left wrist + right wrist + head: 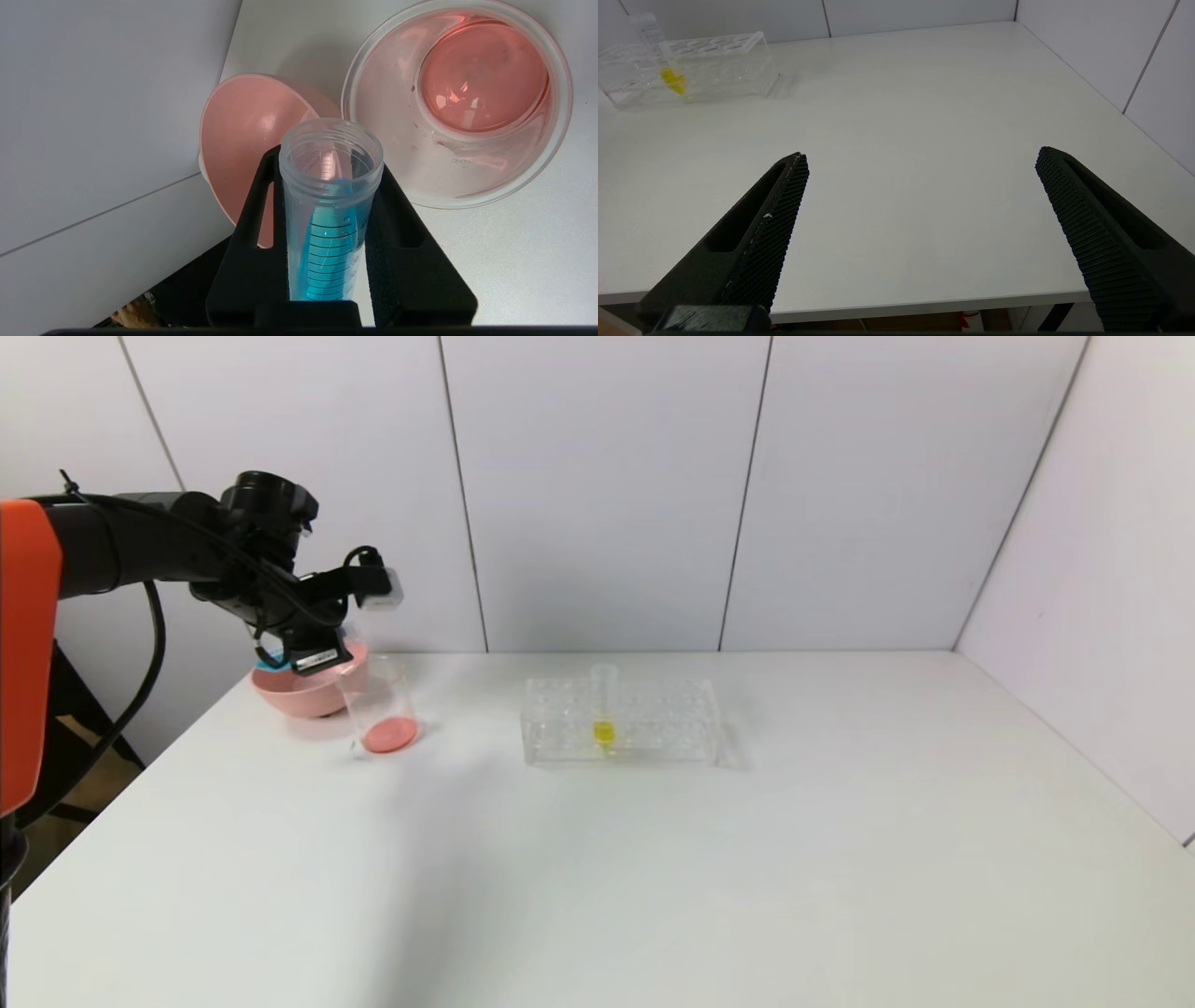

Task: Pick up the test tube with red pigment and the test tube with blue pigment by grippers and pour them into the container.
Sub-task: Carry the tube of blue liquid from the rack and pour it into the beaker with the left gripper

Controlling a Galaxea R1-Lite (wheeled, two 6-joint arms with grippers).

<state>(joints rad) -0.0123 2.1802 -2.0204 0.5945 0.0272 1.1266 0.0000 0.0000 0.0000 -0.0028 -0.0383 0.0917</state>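
Note:
My left gripper (322, 649) is shut on the test tube with blue pigment (327, 242) and holds it tilted, its open mouth above the gap between the pink bowl and the container. The blue liquid lies along the tube's lower side, short of the mouth. The container (373, 691), a clear glass beaker (387, 116), stands on the table's left with red-pink liquid in its bottom. The test tube with red pigment is out of view. My right gripper (922, 158) is open and empty, low over the table's front edge.
A pink bowl (299, 695) stands right behind the beaker, also in the left wrist view (243, 140). A clear tube rack (653, 728) at mid-table holds one tube with yellow liquid (604, 709); both show in the right wrist view (738, 65).

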